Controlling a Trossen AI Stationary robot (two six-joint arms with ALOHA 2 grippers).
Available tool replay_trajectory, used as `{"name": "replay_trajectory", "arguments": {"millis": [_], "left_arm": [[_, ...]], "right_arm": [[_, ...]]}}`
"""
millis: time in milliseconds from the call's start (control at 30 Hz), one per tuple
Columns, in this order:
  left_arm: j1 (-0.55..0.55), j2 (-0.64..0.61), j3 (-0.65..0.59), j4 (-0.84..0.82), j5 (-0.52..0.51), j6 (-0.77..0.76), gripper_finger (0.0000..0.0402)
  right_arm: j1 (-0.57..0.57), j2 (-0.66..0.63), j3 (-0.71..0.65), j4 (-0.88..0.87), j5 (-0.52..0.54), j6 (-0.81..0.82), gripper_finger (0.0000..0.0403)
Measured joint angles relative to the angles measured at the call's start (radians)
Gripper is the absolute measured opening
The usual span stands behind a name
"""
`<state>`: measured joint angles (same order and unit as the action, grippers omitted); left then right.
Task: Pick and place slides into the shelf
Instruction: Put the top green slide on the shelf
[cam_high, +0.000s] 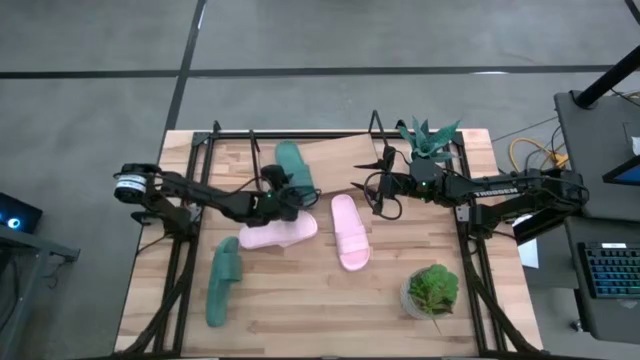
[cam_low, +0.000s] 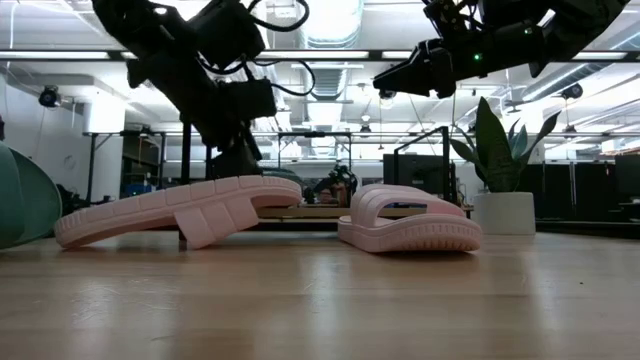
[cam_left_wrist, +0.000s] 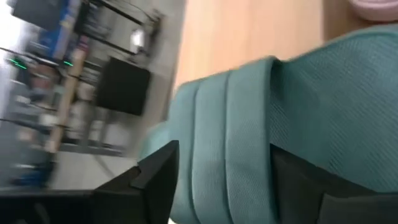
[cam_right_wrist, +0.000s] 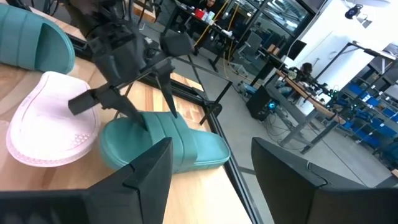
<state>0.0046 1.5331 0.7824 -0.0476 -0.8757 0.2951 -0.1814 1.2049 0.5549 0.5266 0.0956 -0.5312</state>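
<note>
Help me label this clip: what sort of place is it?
Probably a robotics lab or workshop: two arms mounted over a wooden table, a keyboard on a desk beside it, and rows of workbenches under strip lights beyond.

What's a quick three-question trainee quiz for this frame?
1. Pick one. The left claw is at:
A) a pink slide
B) a teal slide
C) a potted plant
2. True or false: the right claw grips a pink slide.
3. Count: how many slides show in the high view, by colour?

Key
1. B. It is at the teal slide on the shelf, which lies on the board of the shelf.
2. False. It is open and empty, above the table.
3. Four: two pink slides and two teal, the second teal slide lying on the table near the front.
</note>
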Motion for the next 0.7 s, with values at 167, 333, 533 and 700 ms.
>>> {"name": "replay_trajectory", "arguments": {"millis": [167, 333, 533, 700], "left_arm": [[0.015, -0.041, 0.034, -0.115, 0.129, -0.107, 0.0219], [0.014, -0.091, 0.052, -0.122, 0.216, -0.136, 0.0219], [0.01, -0.081, 0.091, -0.12, 0.22, -0.169, 0.0219], [-0.029, 0.037, 0.171, -0.129, 0.162, -0.077, 0.0219]], "right_arm": [[0.0, 0.0, 0.0, -0.002, 0.0, 0.0, 0.0208], [0.0, 0.0, 0.0, -0.003, 0.001, 0.0, 0.0208], [0.0, 0.0, 0.0, -0.002, 0.001, -0.003, 0.0208], [0.0, 0.0, 0.0, -0.001, 0.001, -0.003, 0.0208]]}}
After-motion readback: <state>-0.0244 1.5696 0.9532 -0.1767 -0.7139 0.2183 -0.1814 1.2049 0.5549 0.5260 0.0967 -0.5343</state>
